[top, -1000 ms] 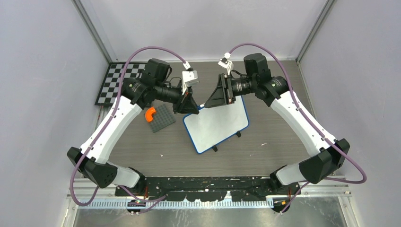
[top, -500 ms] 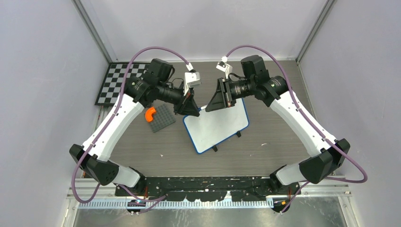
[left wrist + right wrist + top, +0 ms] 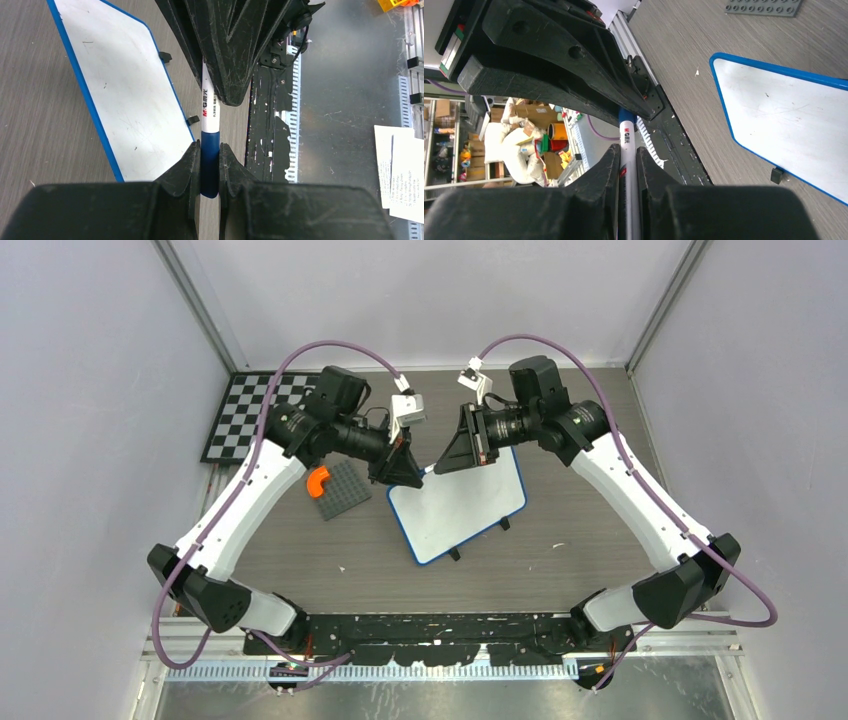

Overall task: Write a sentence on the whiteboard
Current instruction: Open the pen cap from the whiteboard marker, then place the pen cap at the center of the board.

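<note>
The whiteboard (image 3: 462, 506), blue-framed, lies tilted on the table; it also shows in the left wrist view (image 3: 125, 100) and the right wrist view (image 3: 789, 117). Its surface is blank, with no sentence in view. A white marker (image 3: 428, 468) with a blue cap hangs in the air between both grippers, above the board's far left corner. My left gripper (image 3: 406, 472) (image 3: 210, 148) is shut on the blue cap (image 3: 210, 165). My right gripper (image 3: 446, 461) (image 3: 627, 150) is shut on the white barrel (image 3: 627, 142).
A grey studded plate (image 3: 346, 490) with an orange piece (image 3: 317, 481) lies left of the board. A black-and-white checkerboard (image 3: 245, 415) lies at the far left. The black base rail (image 3: 440, 625) runs along the near edge. Grey walls stand on both sides.
Both arms have barely moved. Both grippers stay on the marker.
</note>
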Controlling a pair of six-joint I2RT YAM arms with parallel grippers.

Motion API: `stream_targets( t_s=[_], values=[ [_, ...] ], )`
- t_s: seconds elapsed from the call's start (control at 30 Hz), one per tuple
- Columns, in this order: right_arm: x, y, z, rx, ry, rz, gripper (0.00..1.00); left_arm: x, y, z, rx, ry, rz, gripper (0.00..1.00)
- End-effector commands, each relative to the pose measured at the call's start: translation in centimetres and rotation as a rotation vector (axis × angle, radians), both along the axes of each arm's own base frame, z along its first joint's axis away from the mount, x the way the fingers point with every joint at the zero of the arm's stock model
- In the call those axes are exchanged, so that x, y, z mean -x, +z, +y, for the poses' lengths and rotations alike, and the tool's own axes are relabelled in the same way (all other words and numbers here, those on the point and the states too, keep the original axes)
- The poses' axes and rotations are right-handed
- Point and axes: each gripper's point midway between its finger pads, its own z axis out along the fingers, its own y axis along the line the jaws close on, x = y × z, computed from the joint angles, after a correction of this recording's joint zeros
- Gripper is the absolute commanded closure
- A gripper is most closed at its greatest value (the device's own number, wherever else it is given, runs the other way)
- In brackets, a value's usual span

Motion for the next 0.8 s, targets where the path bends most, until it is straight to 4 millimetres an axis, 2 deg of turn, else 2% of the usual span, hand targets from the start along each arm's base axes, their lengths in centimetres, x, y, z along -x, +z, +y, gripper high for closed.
stream_targets(
  t_s=[0.0, 0.07, 0.2, 0.37, 0.53, 0.63, 0.77],
  values=[
    [-0.2, 3.1, 0.8, -0.075, 0.008, -0.09, 0.87, 1.1, 1.0, -0.3, 0.042, -0.031, -0.016, 1.0],
    [-0.2, 3.1, 0.7, -0.076, 0.007, -0.094, 0.97, 1.1, 0.9, -0.2, 0.039, -0.025, -0.019, 1.0],
    [-1.1, 3.0, -0.3, -0.061, -0.039, -0.099, 1.0, 0.9, 1.1, 0.7, 0.032, 0.006, -0.026, 1.0],
    [-3.6, 3.2, -4.2, -0.067, -0.148, -0.105, 1.0, -0.2, 0.4, 3.5, 0.013, 0.089, -0.022, 1.0],
    [-5.5, 4.3, -8.7, -0.093, -0.248, -0.127, 1.0, -0.8, -0.9, 7.0, -0.026, 0.156, -0.049, 1.0],
    [-5.3, 4.0, -10.4, -0.063, -0.266, -0.149, 1.0, -2.1, -2.8, 9.8, -0.077, 0.228, -0.059, 1.0],
    [-3.9, 2.8, -11.1, -0.024, -0.251, -0.148, 1.0, -3.4, -7.8, 13.5, -0.204, 0.31, 0.004, 1.0]
  ],
)
